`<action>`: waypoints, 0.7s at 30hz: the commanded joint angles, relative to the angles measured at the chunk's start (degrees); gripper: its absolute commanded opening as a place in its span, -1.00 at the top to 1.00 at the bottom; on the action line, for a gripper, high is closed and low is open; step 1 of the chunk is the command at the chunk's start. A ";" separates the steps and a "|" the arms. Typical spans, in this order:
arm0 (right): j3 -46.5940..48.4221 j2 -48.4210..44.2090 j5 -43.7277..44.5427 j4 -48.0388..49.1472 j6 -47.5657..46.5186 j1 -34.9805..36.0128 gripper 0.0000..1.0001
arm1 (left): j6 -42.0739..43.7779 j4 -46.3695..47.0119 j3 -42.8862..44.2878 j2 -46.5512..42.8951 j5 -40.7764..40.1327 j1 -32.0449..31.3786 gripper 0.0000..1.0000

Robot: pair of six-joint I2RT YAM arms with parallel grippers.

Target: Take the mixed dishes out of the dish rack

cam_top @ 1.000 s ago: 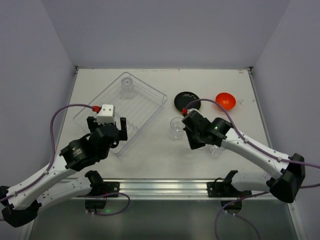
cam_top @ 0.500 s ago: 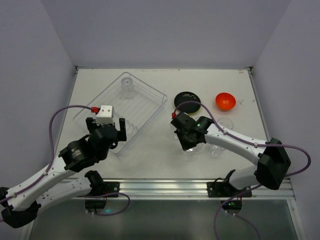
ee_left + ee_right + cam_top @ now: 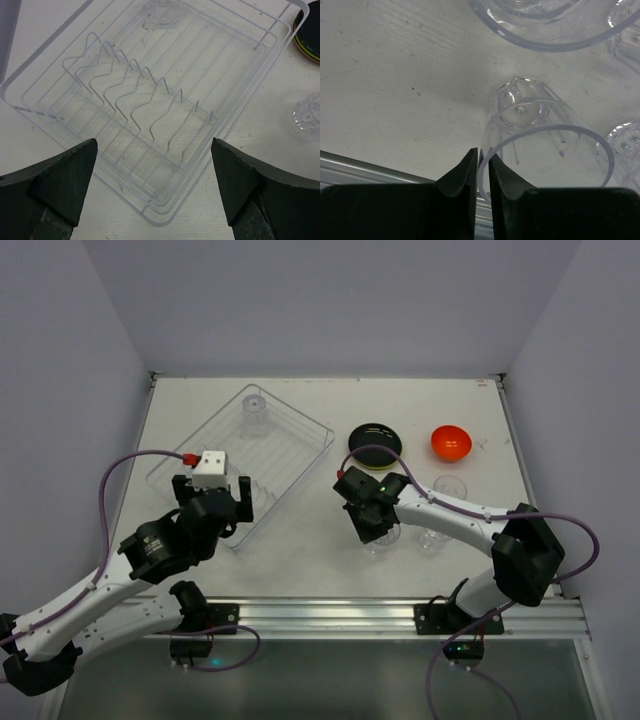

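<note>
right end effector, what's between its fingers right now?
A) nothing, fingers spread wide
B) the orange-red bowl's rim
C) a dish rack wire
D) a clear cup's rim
D: in the right wrist view the right end effector has its fingers nearly together, one on each side of the clear plastic cup rim. The orange-red bowl and the dish rack lie well away from it in the top view.
</note>
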 commanded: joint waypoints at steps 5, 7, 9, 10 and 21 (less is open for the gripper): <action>-0.20 -0.23 2.82 -0.03 0.39 -0.73 0.42 | -0.15 1.03 0.27 0.53 -2.19 0.35 -1.00; 0.07 -0.58 3.00 -0.73 0.65 -0.73 0.25 | -0.68 0.68 0.53 0.36 -2.19 0.26 -1.00; 0.24 -1.28 3.43 -1.17 1.18 -0.73 0.04 | -0.85 0.68 0.62 0.18 -2.11 0.26 -1.00; 0.15 -2.51 3.44 -1.60 1.36 -0.73 0.01 | -0.94 0.59 0.80 0.10 -2.02 0.26 -1.00; 1.74 -23.07 -3.06 -4.51 -1.54 -0.65 -0.34 | -6.98 -1.95 8.87 7.20 -4.47 0.52 -1.00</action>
